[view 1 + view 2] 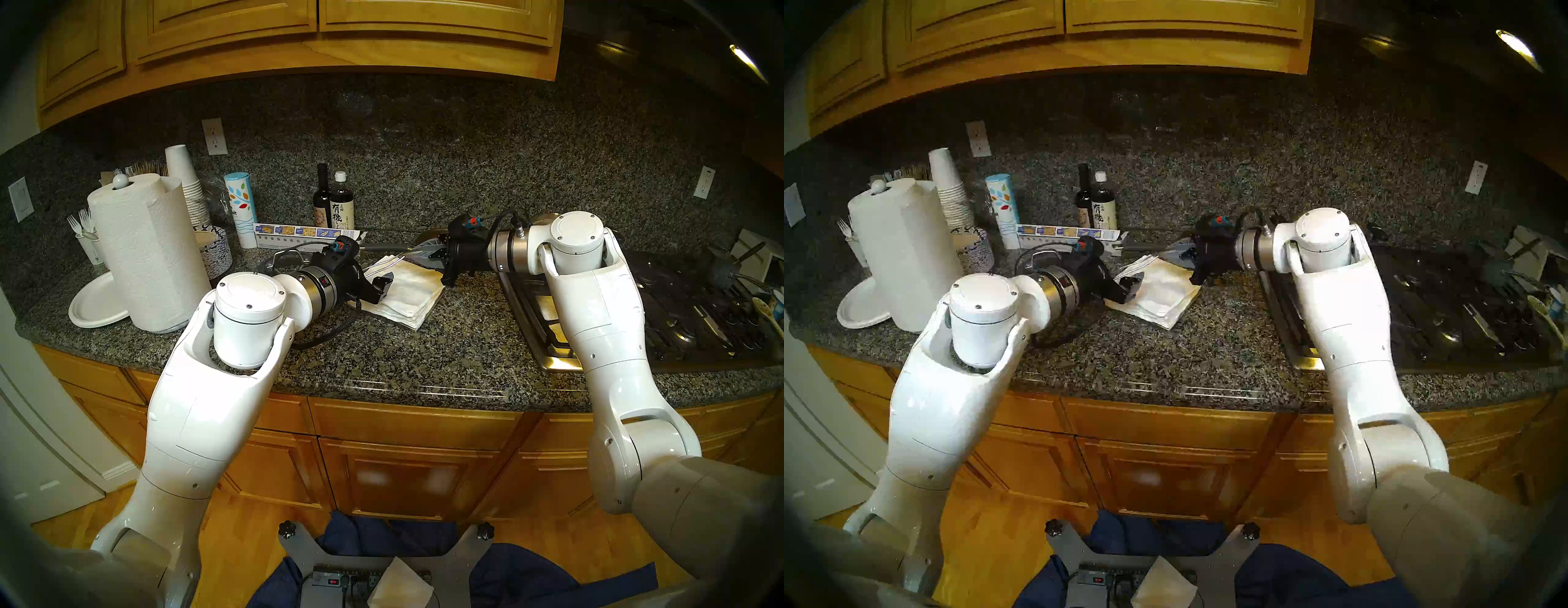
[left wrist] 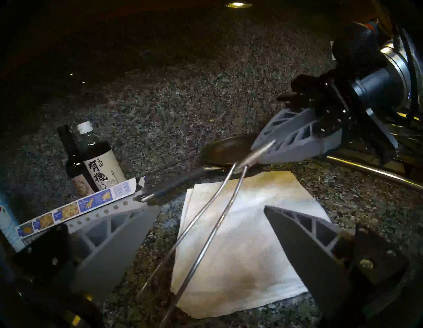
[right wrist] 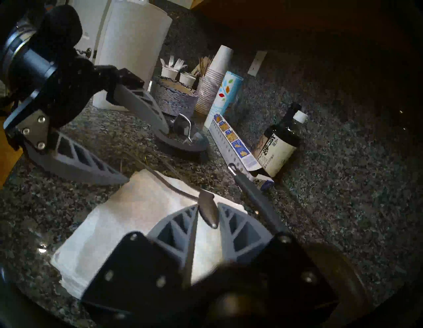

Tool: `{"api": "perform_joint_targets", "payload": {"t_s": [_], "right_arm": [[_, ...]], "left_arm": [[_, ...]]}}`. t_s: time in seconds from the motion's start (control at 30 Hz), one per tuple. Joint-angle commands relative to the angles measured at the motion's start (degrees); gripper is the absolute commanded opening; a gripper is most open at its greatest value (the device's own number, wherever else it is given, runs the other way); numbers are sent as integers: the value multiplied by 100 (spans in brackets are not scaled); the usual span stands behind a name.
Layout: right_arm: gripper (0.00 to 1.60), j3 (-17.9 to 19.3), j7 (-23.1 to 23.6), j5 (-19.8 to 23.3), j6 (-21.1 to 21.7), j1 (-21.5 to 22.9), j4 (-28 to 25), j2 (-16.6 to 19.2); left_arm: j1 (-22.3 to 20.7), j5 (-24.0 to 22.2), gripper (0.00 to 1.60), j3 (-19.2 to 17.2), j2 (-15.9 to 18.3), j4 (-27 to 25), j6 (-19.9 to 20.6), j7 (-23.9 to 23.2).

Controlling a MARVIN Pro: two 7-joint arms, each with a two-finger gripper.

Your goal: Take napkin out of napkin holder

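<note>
Right gripper (image 3: 207,214): clamped on the napkin holder's leaf-tipped arm (image 3: 208,211), lifted off the stack
Left gripper (image 2: 212,220): fingers spread; straddling the wire
Napkin (image 1: 407,291): topmost, centre counter; front edge free toward 6 o'clock

Head views evenly lit and fairly sharp: daylight glare whitens the paper towel roll (image 1: 146,250) beyond the left gripper (image 1: 384,285), and a small lamp (image 1: 749,63) burns high above the right arm; backsplash dim, edges bowed, dark fisheye rim. Wrist views much darker, grainy, soft. There the napkin (image 2: 240,229) between the left fingers shows blotchy yellowish glare.
</note>
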Motion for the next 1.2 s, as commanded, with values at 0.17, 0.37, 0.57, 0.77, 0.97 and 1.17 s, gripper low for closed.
{"api": "perform_joint_targets", "payload": {"t_s": [0.17,0.37,0.57,0.77,0.97,1.17], "right_arm": [[47,15,36,60,-43,400,-311,-116],[47,1,80,57,-44,409,-377,-147],[48,8,115,61,-53,404,-427,-162],[54,33,154,71,-45,386,-500,-169],[61,60,172,74,-36,353,-541,-161],[61,88,184,78,-29,322,-585,-158]], "left_arm": [[-502,412,160,216,-197,90,-52,444],[-627,760,160,452,-329,276,-58,837],[-755,1067,160,638,-450,470,-59,1217],[-870,1344,160,790,-568,727,-83,1601],[-925,1397,160,802,-704,865,-153,1831],[-984,1487,160,819,-807,950,-229,2082]]}}
